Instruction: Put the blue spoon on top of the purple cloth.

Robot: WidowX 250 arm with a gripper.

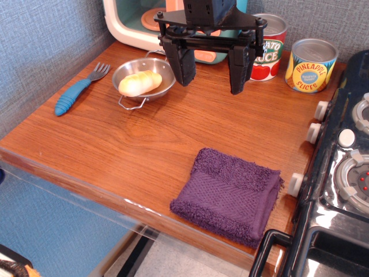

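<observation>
On a wooden table (144, 150), the blue spoon (79, 90) lies far left beside a metal bowl (163, 68) holding a pale bread roll (140, 82), the empty gripper (213, 74) hovers mid-table with jaws apart, and the purple cloth (229, 194) sits near right.

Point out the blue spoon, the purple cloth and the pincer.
blue spoon (72, 97): main view, ribbed blue handle.
purple cloth (228, 195): main view, middle of the folded towel.
pincer (212, 75): main view, open gap between its fingertips.
</observation>
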